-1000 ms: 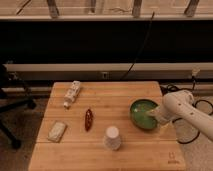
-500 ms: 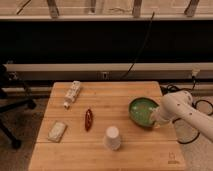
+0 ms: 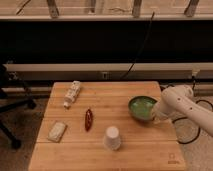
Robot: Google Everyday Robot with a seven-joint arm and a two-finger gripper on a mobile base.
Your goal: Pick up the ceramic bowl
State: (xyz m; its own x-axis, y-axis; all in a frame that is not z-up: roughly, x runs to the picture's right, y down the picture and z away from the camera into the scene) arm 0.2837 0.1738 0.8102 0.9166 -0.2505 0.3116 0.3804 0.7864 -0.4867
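Observation:
The ceramic bowl [image 3: 142, 107] is glossy green with a darker rim and is at the right side of the wooden table [image 3: 100, 150]. It is tilted, with its opening turned toward the back left. My gripper [image 3: 156, 115], at the end of the white arm [image 3: 182, 102] that comes in from the right, is on the bowl's right rim and holds it. The bowl's right edge is hidden behind the gripper.
A small white upturned cup [image 3: 112, 138] stands at the front centre. A red-brown packet [image 3: 88, 120] lies left of it. A pale snack bag [image 3: 57, 131] is at the front left and a white bottle [image 3: 72, 93] at the back left. A black chair [image 3: 10, 107] stands left of the table.
The bowl has risen a little and tipped toward the left while the gripper stayed on its right rim. The other things have not moved.

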